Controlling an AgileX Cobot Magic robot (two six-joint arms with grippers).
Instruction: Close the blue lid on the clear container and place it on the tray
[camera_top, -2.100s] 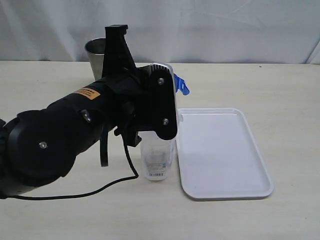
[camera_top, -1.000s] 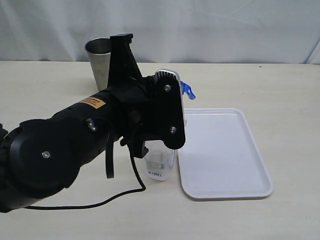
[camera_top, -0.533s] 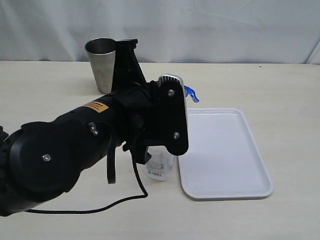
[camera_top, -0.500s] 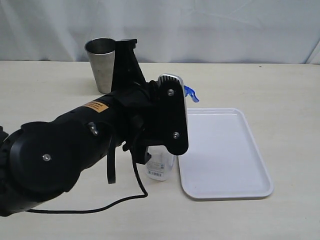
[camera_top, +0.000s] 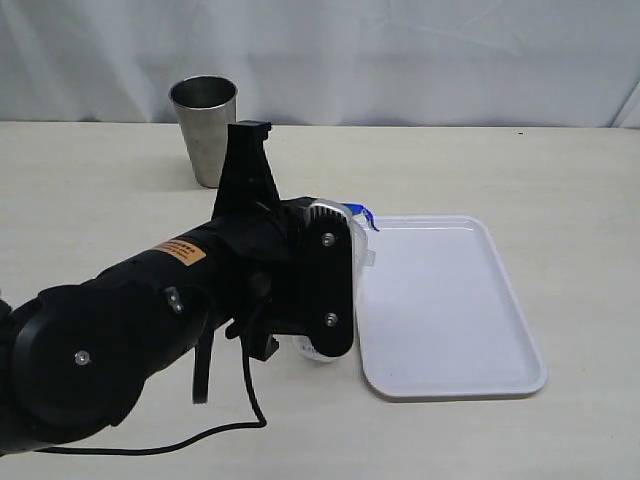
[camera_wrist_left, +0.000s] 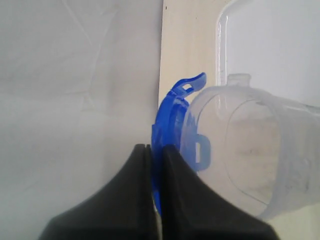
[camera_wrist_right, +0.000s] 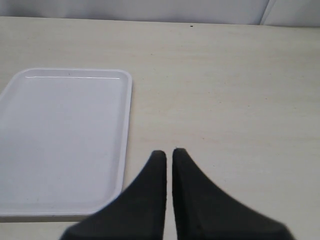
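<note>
The blue lid (camera_wrist_left: 170, 120) is held edge-on, with my left gripper (camera_wrist_left: 156, 150) shut on it. Its lower edge rests against the rim of the clear container (camera_wrist_left: 250, 150), whose mouth still shows uncovered. In the exterior view only a corner of the blue lid (camera_top: 368, 215) and a strip of the clear container (camera_top: 358, 262) show beside the left arm (camera_top: 250, 290), which hides the rest. The white tray (camera_top: 450, 300) lies just right of the container with nothing on it. My right gripper (camera_wrist_right: 169, 152) is shut on nothing above bare table beside the tray (camera_wrist_right: 60, 140).
A steel tumbler (camera_top: 204, 130) stands at the back left, behind the left arm. A black cable (camera_top: 230, 425) from that arm trails over the table in front. A white cloth backdrop closes the far side.
The left arm carried the lid a little to the right, then came down and slightly back left, lowering the lid onto the container's rim. The tray and tumbler stayed put.
</note>
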